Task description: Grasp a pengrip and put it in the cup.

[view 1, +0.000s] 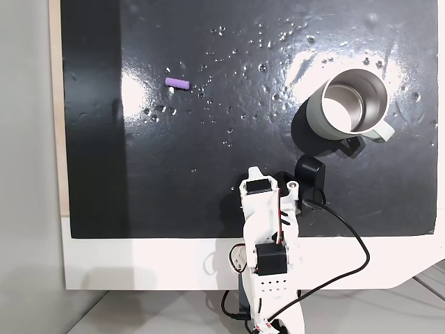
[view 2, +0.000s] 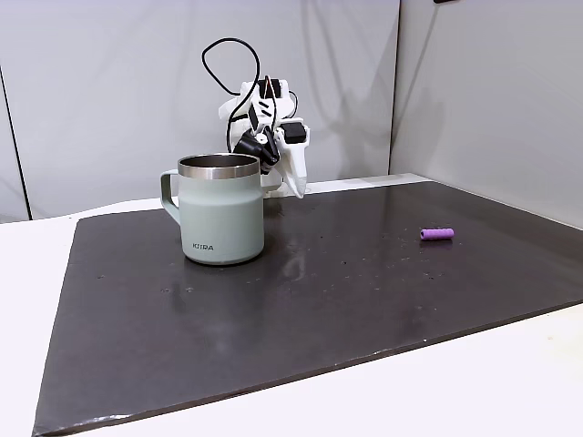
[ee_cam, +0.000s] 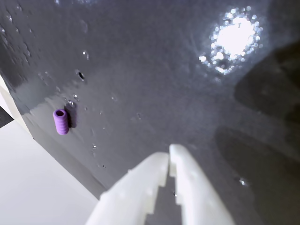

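Pengrip (view 1: 176, 83), purple and ribbed, lying on its side on the black mat (view 1: 208, 174) covering the desk, well apart from the cup (view 1: 351, 104). Fingers (ee_cam: 168, 157) pressed nearly together above the mat, holding nothing; arm (view 1: 268, 229) folded back near the cup.

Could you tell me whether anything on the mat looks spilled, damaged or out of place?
Nothing stands out. The cup stands upright, the pengrip lies on its side well apart from it, and the tool is shut and empty. The mat has small shiny dimples.
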Controlling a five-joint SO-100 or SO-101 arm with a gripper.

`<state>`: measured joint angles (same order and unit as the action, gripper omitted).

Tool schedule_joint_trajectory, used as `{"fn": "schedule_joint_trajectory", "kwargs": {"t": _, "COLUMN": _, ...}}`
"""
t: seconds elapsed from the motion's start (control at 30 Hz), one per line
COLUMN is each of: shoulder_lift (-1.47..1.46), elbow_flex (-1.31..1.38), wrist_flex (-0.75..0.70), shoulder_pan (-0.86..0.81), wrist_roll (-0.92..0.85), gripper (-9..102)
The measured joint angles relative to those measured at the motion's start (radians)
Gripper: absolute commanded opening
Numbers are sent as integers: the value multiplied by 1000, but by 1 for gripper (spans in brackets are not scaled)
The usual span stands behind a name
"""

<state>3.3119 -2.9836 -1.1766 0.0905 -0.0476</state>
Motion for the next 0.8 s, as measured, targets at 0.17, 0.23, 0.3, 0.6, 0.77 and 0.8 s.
{"fn": "schedule_joint_trajectory", "kwargs": {"t": 0.17, "shoulder_lift": 0, "elbow_flex": -5, "wrist_flex": 15, "shoulder_pan": 0, "wrist_roll": 0, "gripper": 0}}
{"fn": "schedule_joint_trajectory", "kwargs": {"t": 0.23, "shoulder_lift": 0, "elbow_flex": -5, "wrist_flex": 17, "shoulder_pan": 0, "wrist_roll": 0, "gripper": 0}}
{"fn": "schedule_joint_trajectory", "kwargs": {"t": 0.3, "shoulder_lift": 0, "elbow_flex": -5, "wrist_flex": 17, "shoulder_pan": 0, "wrist_roll": 0, "gripper": 0}}
{"fn": "schedule_joint_trajectory", "kwargs": {"t": 0.6, "shoulder_lift": 0, "elbow_flex": -9, "wrist_flex": 29, "shoulder_pan": 0, "wrist_roll": -17, "gripper": 0}}
{"fn": "schedule_joint_trajectory", "kwargs": {"t": 0.77, "shoulder_lift": -2, "elbow_flex": -2, "wrist_flex": 123, "shoulder_pan": 34, "wrist_roll": -58, "gripper": 0}}
{"fn": "schedule_joint_trajectory", "kwargs": {"t": 0.8, "shoulder_lift": -9, "elbow_flex": 15, "wrist_flex": 123, "shoulder_pan": 60, "wrist_roll": -66, "gripper": 0}}
